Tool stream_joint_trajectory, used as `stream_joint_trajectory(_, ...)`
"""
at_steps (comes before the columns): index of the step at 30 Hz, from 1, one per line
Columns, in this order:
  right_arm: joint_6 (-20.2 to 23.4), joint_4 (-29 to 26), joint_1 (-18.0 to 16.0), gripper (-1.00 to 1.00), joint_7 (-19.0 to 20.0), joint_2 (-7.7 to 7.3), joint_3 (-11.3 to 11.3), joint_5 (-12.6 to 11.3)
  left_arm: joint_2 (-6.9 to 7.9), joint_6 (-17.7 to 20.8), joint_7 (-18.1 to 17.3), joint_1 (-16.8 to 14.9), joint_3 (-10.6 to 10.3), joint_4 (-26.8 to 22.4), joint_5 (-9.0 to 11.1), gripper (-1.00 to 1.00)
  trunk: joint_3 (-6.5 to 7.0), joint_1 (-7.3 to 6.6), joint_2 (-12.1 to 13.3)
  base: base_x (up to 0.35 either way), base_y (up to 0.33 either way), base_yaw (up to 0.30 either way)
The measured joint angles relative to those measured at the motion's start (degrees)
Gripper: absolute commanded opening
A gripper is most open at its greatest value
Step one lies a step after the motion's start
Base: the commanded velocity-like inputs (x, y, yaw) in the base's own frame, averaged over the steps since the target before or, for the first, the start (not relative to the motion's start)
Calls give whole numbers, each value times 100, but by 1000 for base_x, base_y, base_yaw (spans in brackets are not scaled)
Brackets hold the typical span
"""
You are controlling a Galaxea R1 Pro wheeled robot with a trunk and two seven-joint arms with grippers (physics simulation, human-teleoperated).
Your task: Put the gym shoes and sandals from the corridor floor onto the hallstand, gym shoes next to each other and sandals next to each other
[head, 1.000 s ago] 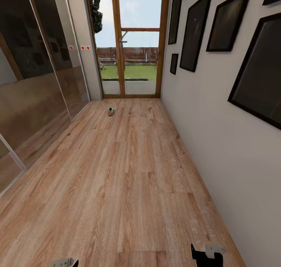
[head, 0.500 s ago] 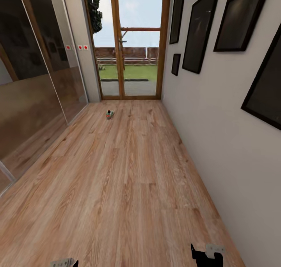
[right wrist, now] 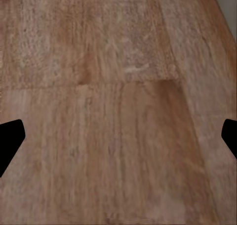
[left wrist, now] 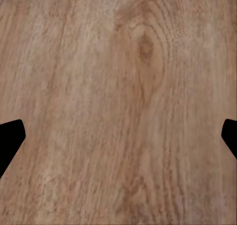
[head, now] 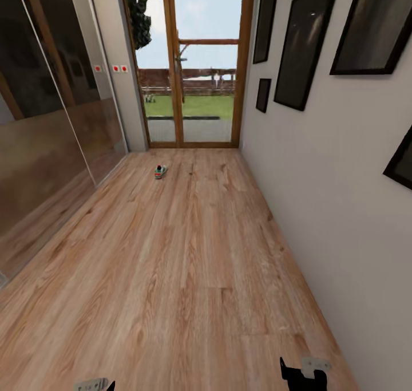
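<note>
- Head view has shifted since the earlier frames: wall frames on the right slide outward, glass door [head: 191, 64] looms larger; I judge the base is rolling forward down the corridor floor [head: 171, 276]
- One gym shoe [head: 161, 171] lies far ahead, left of centre, near the door; same floor spot
- Left end effector [left wrist: 118, 136] and right end effector [right wrist: 118, 136]: fingers wide apart, empty, over bare planks
- Judgement: approach leg, no pickup started
</note>
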Motion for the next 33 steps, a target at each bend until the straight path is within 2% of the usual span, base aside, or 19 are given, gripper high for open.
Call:
stream_joint_trajectory(11, 4, 0, 0, 100, 0, 3, 0, 0, 0, 0, 0, 0, 1, 0, 0, 100, -48, 0, 0, 339, 0, 120)
stream_joint_trajectory(33, 4, -2, 0, 100, 0, 0, 0, 0, 0, 2, 0, 0, 1, 1, 0, 100, -58, 0, 0, 339, 0, 10)
